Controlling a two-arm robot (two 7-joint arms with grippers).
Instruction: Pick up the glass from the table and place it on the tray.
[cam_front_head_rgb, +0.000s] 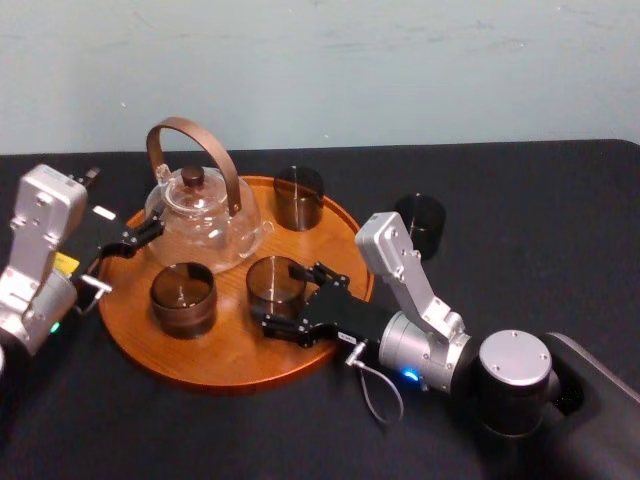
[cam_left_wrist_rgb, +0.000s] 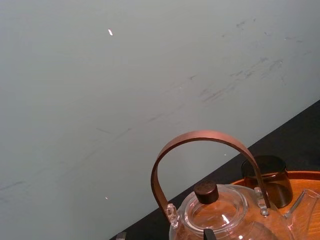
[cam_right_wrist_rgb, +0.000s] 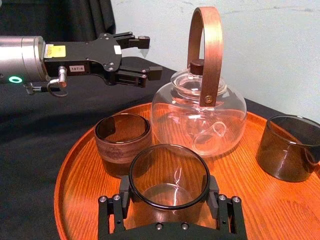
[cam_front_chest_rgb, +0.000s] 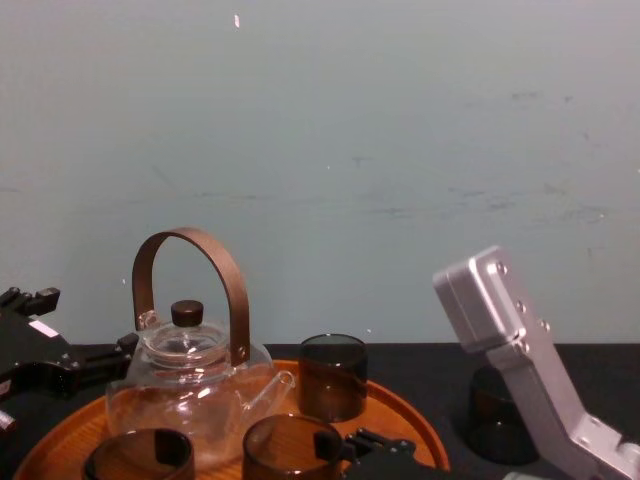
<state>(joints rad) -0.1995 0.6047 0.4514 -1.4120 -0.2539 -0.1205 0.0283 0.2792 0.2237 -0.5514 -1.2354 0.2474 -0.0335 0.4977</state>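
Observation:
A smoked glass (cam_front_head_rgb: 275, 283) stands on the front of the round wooden tray (cam_front_head_rgb: 215, 362). My right gripper (cam_front_head_rgb: 287, 295) is shut on it, one finger touching each side. The right wrist view shows this glass (cam_right_wrist_rgb: 169, 176) between the black fingers (cam_right_wrist_rgb: 124, 196). Also on the tray are a clear glass teapot (cam_front_head_rgb: 203, 212) with a brown handle and two more dark glasses (cam_front_head_rgb: 183, 297) (cam_front_head_rgb: 298, 196). Another dark glass (cam_front_head_rgb: 420, 223) stands on the black table (cam_front_head_rgb: 520, 240), to the right of the tray. My left gripper (cam_front_head_rgb: 128, 243) hovers open at the tray's left edge beside the teapot, holding nothing.
The teapot's tall handle (cam_front_chest_rgb: 190, 285) rises above the glasses. A pale wall (cam_front_chest_rgb: 400, 150) stands close behind the table's far edge. Bare black tabletop lies right of the tray and in front of it.

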